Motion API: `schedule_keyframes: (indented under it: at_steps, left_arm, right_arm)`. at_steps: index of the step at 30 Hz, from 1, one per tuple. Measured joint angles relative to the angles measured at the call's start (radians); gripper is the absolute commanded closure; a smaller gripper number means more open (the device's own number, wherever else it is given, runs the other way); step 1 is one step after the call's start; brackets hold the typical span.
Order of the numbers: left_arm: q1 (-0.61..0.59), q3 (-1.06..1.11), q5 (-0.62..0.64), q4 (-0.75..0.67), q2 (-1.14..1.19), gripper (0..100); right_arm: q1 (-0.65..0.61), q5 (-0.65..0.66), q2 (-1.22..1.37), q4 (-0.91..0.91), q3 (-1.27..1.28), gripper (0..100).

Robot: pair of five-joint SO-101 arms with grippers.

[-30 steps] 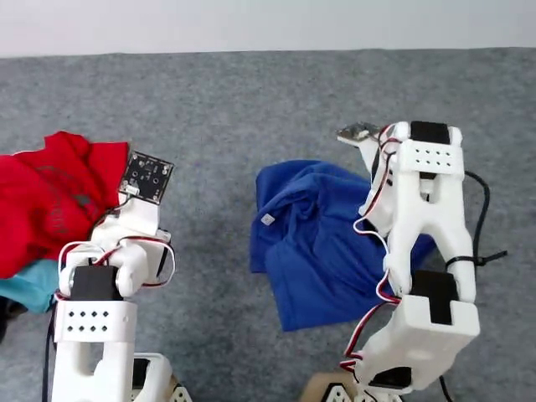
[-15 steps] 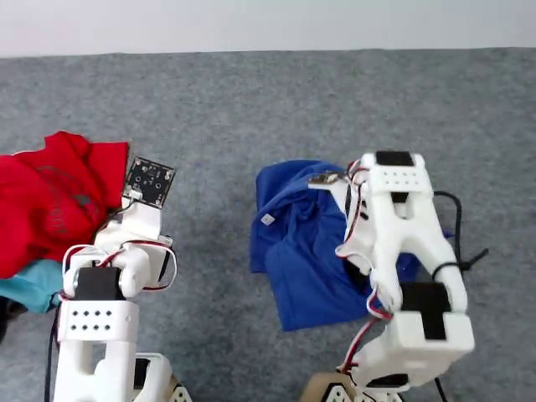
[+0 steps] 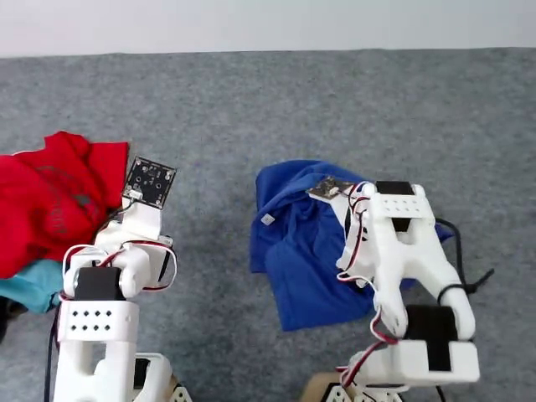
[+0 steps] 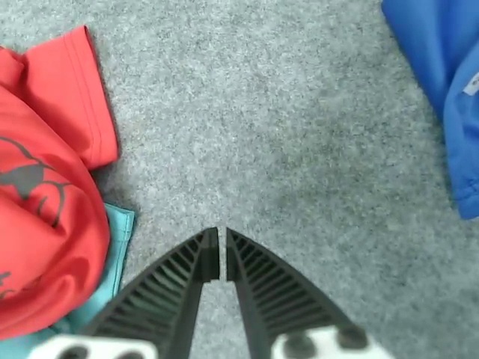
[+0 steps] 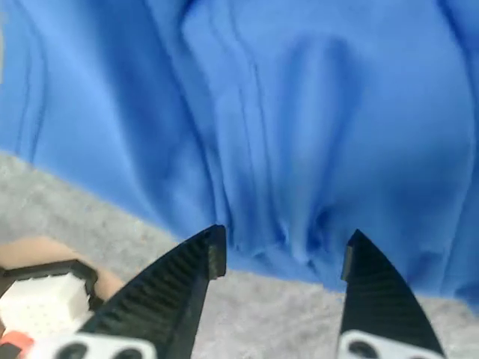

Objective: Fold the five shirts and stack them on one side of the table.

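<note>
Shirts lie in two spots on the grey table (image 3: 335,100), with an arm beside each.
At the far left a crumpled red shirt (image 3: 50,201) rests on top of a teal shirt (image 3: 29,285), whose edge pokes out beneath it on the robot's side. Just beside that pile hangs the left gripper (image 4: 221,235), its jaws pressed together on nothing, over bare grey surface. Further right, around the middle of the table, a blue shirt (image 3: 293,251) lies rumpled and loosely bunched, well apart from the red one. Over its near edge hovers the right gripper (image 5: 284,239), jaws spread wide with creased blue cloth showing between them; whether they touch it I cannot tell.
</note>
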Motion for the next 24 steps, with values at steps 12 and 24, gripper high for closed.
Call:
schedule_keyframes:
  at_steps: [12, 24]
  left_arm:
    - [0.000, 0.025, 0.000, -0.040, 0.000, 97]
    - [0.000, 0.043, 0.000, -0.078, 0.000, 97]
  right_arm:
    - [0.020, 0.000, 0.097, -0.081, -0.005, 80.1]
    - [0.038, 0.000, 0.124, -0.130, -0.021, 90.9]
